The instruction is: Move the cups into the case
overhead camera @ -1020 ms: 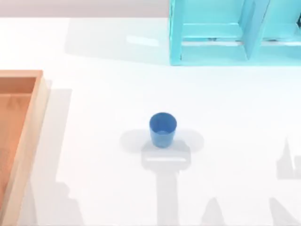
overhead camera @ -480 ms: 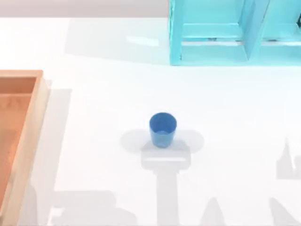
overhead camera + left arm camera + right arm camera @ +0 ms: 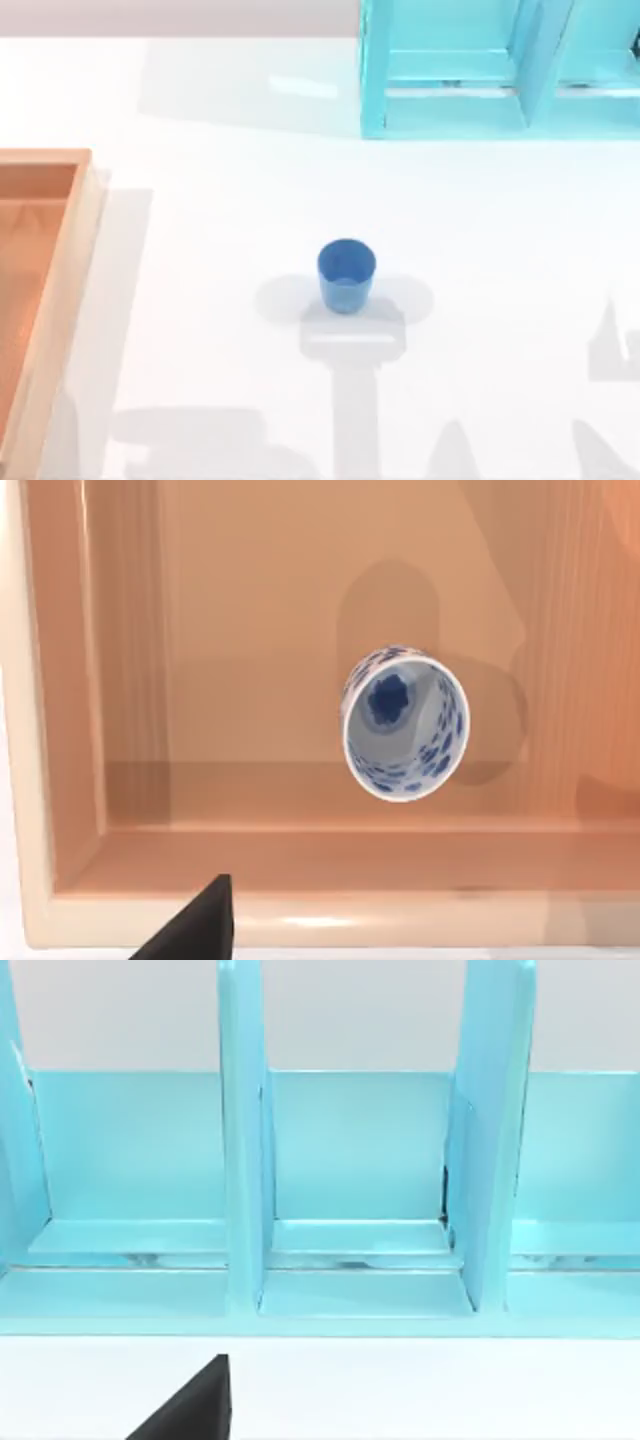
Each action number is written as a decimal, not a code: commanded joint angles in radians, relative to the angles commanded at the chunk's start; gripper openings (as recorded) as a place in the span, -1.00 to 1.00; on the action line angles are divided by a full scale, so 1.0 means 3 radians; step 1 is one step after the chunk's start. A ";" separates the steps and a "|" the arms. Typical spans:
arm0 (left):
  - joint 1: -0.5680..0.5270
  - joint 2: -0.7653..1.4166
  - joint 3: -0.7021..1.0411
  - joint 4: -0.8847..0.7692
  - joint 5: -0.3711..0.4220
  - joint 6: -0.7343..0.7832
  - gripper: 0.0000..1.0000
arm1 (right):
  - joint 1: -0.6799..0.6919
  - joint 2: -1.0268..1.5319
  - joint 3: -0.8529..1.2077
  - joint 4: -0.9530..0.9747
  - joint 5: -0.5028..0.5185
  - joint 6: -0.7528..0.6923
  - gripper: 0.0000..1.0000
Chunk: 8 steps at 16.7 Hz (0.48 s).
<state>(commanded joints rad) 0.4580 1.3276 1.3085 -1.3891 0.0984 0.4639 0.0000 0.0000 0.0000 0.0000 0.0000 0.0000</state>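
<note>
Left wrist view is showing you the patterned cup (image 3: 405,723) sitting inside the case (image 3: 30,780), near one of its inner walls and apart from the left gripper (image 3: 195,930), which is hanging above the rim. You are not getting enough of that gripper to say whether it is open or closed, but nothing is lying between it and the cup, so this cup is probably delivered and you are likely in the withdrawal.

You are doing that well if you are lifting straight up until you are clear of the thick rim. Moving sideways while low is risking a knock to the narrow cup. The blue cup (image 3: 346,275) is waiting upright near the middle of the table (image 3: 200,200), well apart from the case (image 3: 60,300) at the left edge. Approach it from above and close on its tapered wall below the lip.

The right gripper (image 3: 195,1410) is idling, facing the turquoise shelf (image 3: 350,1160) at the far right. I cannot tell its state either.

Against the frame a second ago, the blue cup and case are staying put. The arm shadow along the near left edge is spreading toward the right.
</note>
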 joint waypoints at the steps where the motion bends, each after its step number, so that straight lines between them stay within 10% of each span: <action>1: -0.0059 0.0052 0.0060 -0.0013 -0.0001 -0.0058 1.00 | 0.0000 0.0000 0.0000 0.0000 0.0000 0.0000 1.00; 8: -0.1077 0.1109 0.1190 -0.0300 -0.0060 -0.1069 1.00 | 0.0000 0.0000 0.0000 0.0000 0.0000 0.0000 1.00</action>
<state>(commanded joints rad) 0.1347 1.6603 1.6656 -1.4791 0.0804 0.1433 0.0000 0.0000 0.0000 0.0000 0.0000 0.0000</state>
